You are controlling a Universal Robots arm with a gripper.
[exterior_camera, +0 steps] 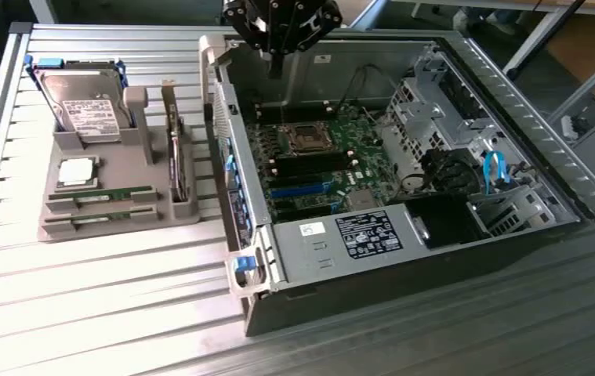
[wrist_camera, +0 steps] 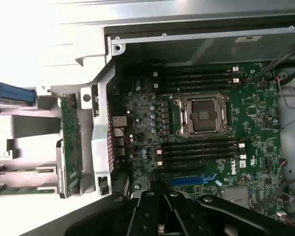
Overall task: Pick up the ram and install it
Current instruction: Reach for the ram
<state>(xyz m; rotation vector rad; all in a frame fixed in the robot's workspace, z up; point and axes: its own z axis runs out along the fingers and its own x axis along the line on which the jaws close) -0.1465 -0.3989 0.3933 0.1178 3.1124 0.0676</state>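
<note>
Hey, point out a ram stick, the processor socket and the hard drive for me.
ram stick (exterior_camera: 103,193): exterior view, middle of its long green edge.
processor socket (exterior_camera: 302,139): exterior view, its dark centre.
hard drive (exterior_camera: 93,117): exterior view, its white label.

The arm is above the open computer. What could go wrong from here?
The ram lies in the grey holder, outside the case wall; a low transfer may strike that wall. The open processor socket sits between the memory slots, so a misaligned descent by the gripper could damage it.
</note>
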